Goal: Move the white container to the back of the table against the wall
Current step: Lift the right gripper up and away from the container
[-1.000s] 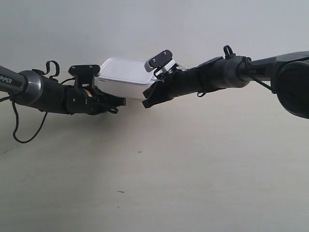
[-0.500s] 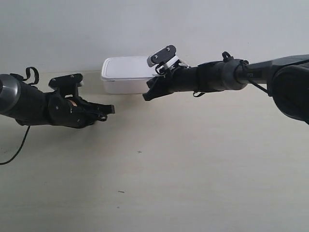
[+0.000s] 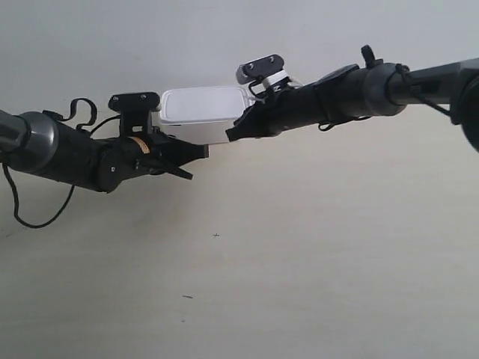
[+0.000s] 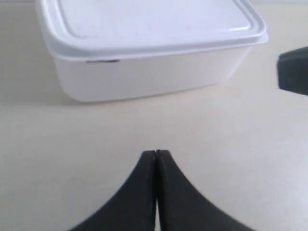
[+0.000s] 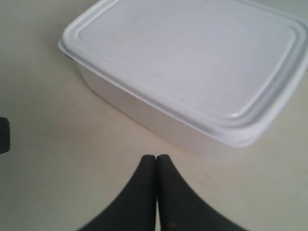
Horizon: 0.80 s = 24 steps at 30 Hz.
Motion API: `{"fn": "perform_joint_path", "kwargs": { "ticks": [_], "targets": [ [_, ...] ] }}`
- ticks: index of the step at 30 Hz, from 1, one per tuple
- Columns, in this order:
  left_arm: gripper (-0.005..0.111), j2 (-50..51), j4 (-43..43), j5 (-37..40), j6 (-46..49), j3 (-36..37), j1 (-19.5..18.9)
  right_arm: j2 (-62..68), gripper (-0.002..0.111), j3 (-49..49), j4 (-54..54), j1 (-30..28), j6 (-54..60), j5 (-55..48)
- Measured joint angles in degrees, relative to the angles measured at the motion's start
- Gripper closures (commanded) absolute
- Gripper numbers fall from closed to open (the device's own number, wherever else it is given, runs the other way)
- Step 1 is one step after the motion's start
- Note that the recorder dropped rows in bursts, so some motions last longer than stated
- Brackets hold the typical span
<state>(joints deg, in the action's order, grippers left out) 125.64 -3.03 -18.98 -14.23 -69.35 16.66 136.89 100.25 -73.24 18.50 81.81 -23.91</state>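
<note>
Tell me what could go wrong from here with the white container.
The right gripper, shut, faces the side of the white container at an angle, so a nudge may twist it askew. The left gripper, also shut, sits close to the right one's tip; they might clash.

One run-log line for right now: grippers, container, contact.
left gripper: shut, clear of container | right gripper: shut, clear of container | white container: lidded, resting on table near wall
</note>
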Motion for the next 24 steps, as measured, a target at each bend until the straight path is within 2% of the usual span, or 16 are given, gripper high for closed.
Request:
{"fn": "perform_joint_path", "kwargs": {
  "ticks": [6,16,24],
  "targets": [
    [0.107,3.24,0.05,-0.56,-0.57,-4.44,0.00,-8.36,0.108,-7.50,0.63,-1.96,-2.10,0.72],
    [0.107,7.42,0.20,-0.89,-0.71,-11.13,0.00,-23.57,0.108,-18.94,1.47,-2.07,-2.10,4.17],
    [0.107,9.45,0.20,-0.88,-0.80,-14.82,0.00,-33.38,0.108,-22.66,1.84,-2.07,-2.10,6.58]
  ]
}}
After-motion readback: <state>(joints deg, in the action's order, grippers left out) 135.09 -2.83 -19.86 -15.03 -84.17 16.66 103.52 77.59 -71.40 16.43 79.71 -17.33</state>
